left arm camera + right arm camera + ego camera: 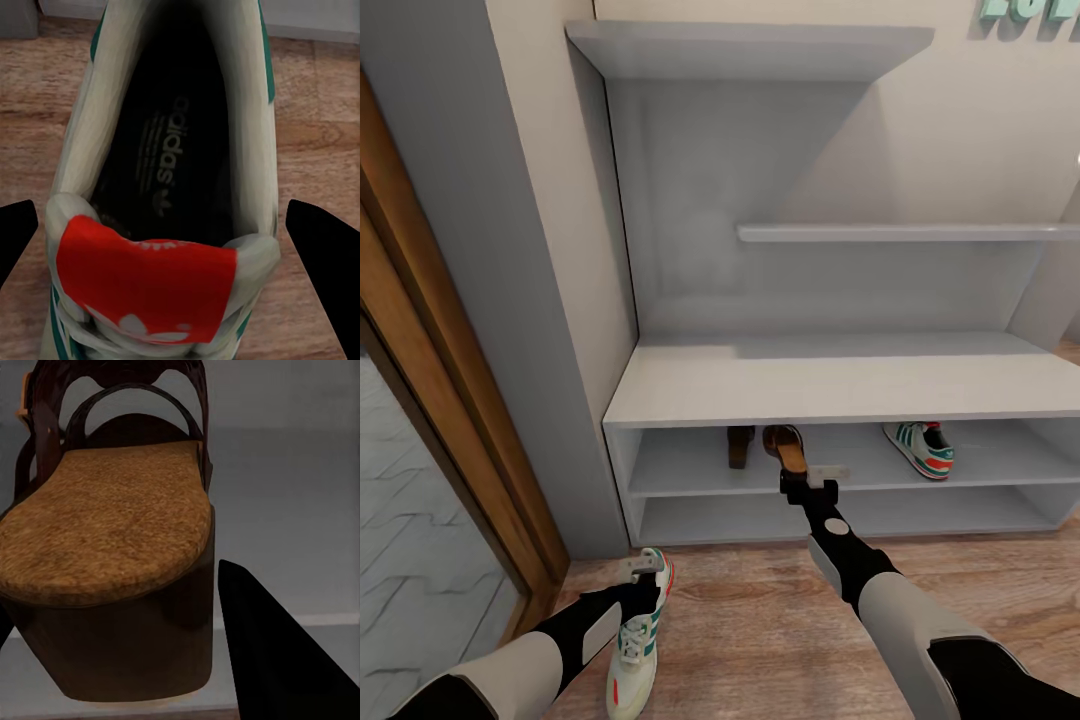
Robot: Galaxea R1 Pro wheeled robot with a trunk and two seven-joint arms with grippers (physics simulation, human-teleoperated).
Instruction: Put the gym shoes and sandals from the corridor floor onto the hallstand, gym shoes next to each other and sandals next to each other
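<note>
One gym shoe [637,640] lies on the corridor floor [760,640] in front of the hallstand's [810,385] left end. My left gripper [643,572] hangs over its heel, open, with a finger on each side of the shoe [172,150]. The other gym shoe [922,447] rests on the upper low shelf, to the right. A brown sandal [740,446] stands on that same shelf at the left. Beside it, the second sandal [784,446] pokes out over the shelf's front edge, and my right gripper [807,480] is shut on its heel end [105,532].
A grey wall pillar [510,250] and a wooden door frame [450,400] stand left of the rack. The broad flat top and the stepped wall shelves [900,232] hold nothing. Bare wood floor lies between my two arms.
</note>
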